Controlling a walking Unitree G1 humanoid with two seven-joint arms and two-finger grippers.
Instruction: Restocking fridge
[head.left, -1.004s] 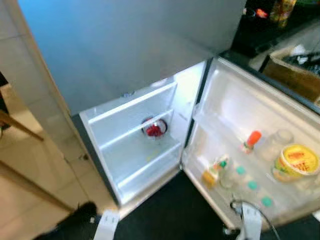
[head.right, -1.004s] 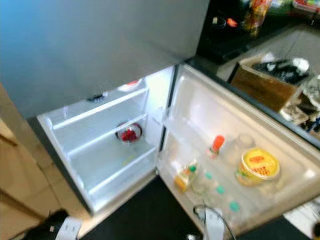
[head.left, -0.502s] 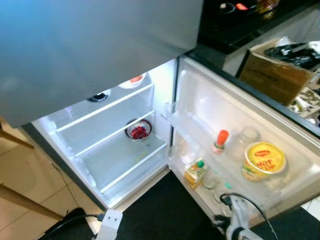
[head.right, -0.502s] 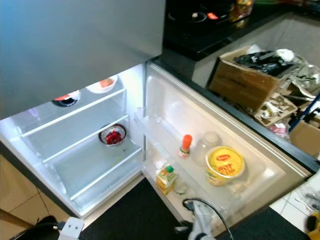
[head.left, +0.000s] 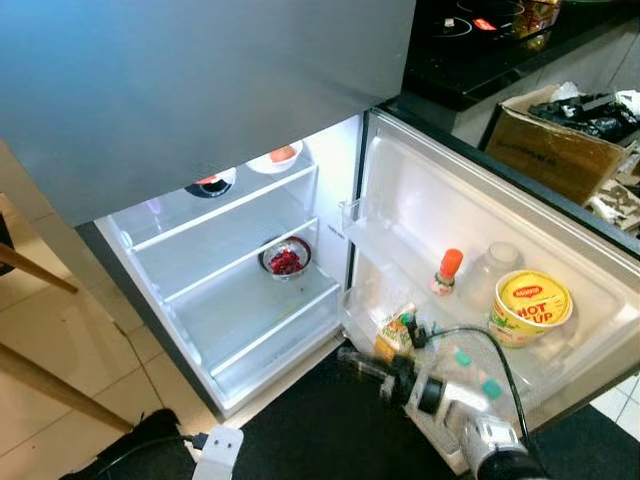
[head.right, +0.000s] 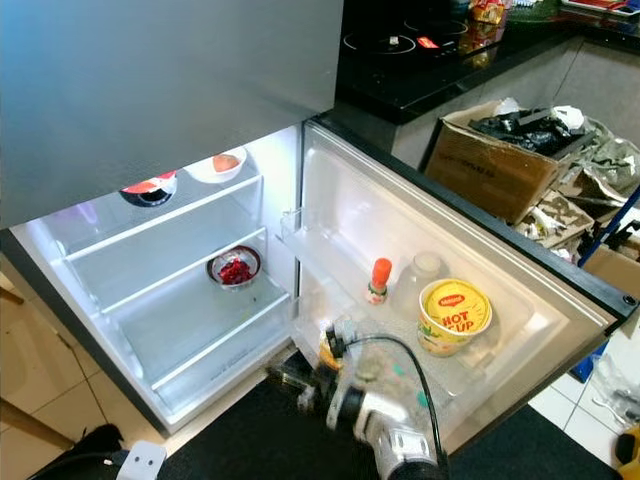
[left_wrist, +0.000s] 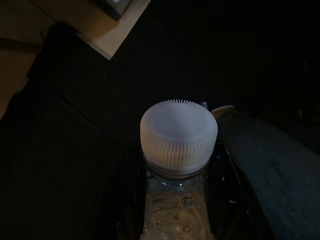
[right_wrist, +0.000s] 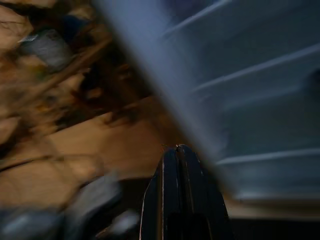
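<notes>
Kitchen floor of pale tile (head.left: 60, 330) gives way to a dark mat (head.left: 320, 430) before us. We hold a clear plastic bottle with a ribbed white cap (left_wrist: 178, 132) in our left gripper (left_wrist: 175, 200), whose black fingers clamp its neck on both sides; it hangs low over the dark mat. Our right gripper (head.left: 352, 362) reaches forward at the near foot of the open white fridge (head.left: 240, 290), fingers pressed together with nothing between them, as the right wrist view confirms, though blurred. On the lowest shelf sits a small glass bowl of red contents (head.left: 286, 258); on the top shelf, a dark bowl (head.left: 210, 184) and a white bowl (head.left: 274, 157). To the right, the open fridge door (head.left: 470, 260) carries a red-capped sauce bottle (head.left: 446, 271), a frosted round jar (head.left: 495, 266), a yellow tub (head.left: 530, 305) and a small yellow carton (head.left: 397, 334). Far right, a brown cardboard box (head.left: 555, 150) stands beneath a black countertop (head.left: 480, 50).
</notes>
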